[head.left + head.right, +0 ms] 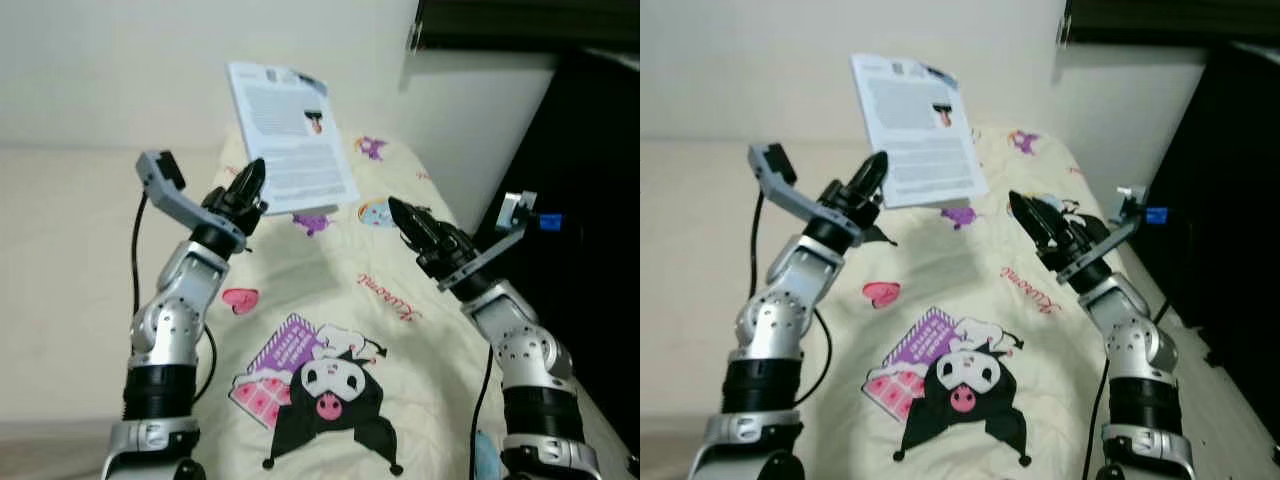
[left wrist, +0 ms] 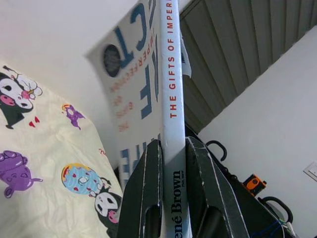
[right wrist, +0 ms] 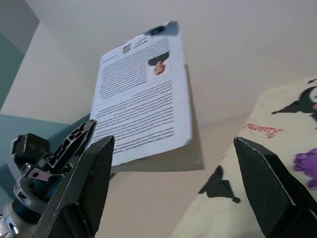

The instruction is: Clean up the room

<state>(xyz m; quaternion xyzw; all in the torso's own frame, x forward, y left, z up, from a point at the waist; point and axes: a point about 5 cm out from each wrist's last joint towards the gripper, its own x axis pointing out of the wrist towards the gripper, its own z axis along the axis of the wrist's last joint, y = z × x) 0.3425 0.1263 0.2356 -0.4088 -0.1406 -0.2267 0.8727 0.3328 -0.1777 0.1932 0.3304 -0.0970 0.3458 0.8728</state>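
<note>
**Book Held Aloft Over the Bed**

While it is raised clear of the bedding, a white paperback book is pinched at its spine by the left gripper, with its printed back cover turned toward the head camera. In the left wrist view, the spine is seen clamped between the two black fingers, its red lettering running along their line. The left arm is bent sharply at the elbow, with the forearm angled up and inward and a black cable looped beside it.

The right gripper is held just beside and below the book, apart from it, pointed up toward it. Its fingers are shown spread wide in the right wrist view, with the book framed between them. The right arm is likewise raised from a bent elbow.

Beneath both arms, a cream bedspread printed with cartoon characters is spread. A pale wall is seen behind, and dark furniture at the robot's right.
</note>
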